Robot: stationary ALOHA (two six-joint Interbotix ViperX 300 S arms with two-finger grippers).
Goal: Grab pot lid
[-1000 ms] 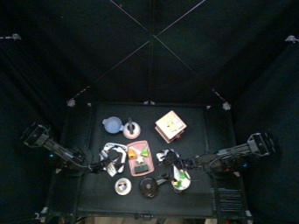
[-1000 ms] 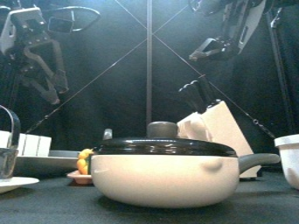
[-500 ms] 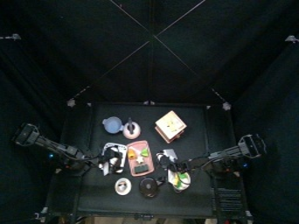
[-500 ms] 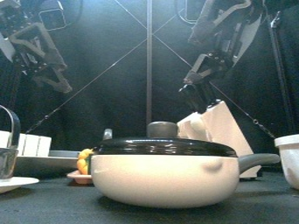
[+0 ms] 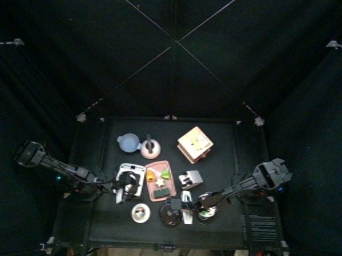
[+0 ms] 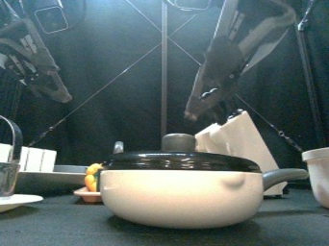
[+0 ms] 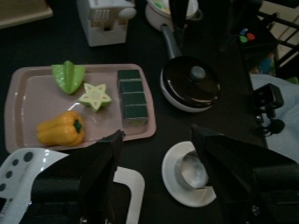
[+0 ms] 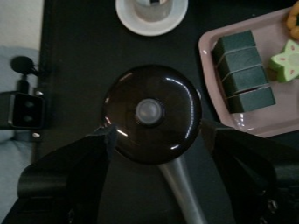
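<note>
1. Pot lid (image 8: pixel 149 112): round, dark and shiny with a pale knob in the middle, sitting on a white pot (image 6: pixel 174 197), right under the right gripper (image 8: pixel 149 131) and between its two jaws.
2. Right gripper: jaws spread wide, one on each side of the lid, not touching it, holding nothing.
3. Just past the lid from that gripper: a small white plate (image 8: pixel 152 12) and a pink tray (image 8: pixel 260 61) with dark blocks and a pale star.
4. Left gripper (image 7: pixel 155 147): jaws spread apart, empty, just short of the tray, with the lid (image 7: pixel 190 76) farther off.
</note>
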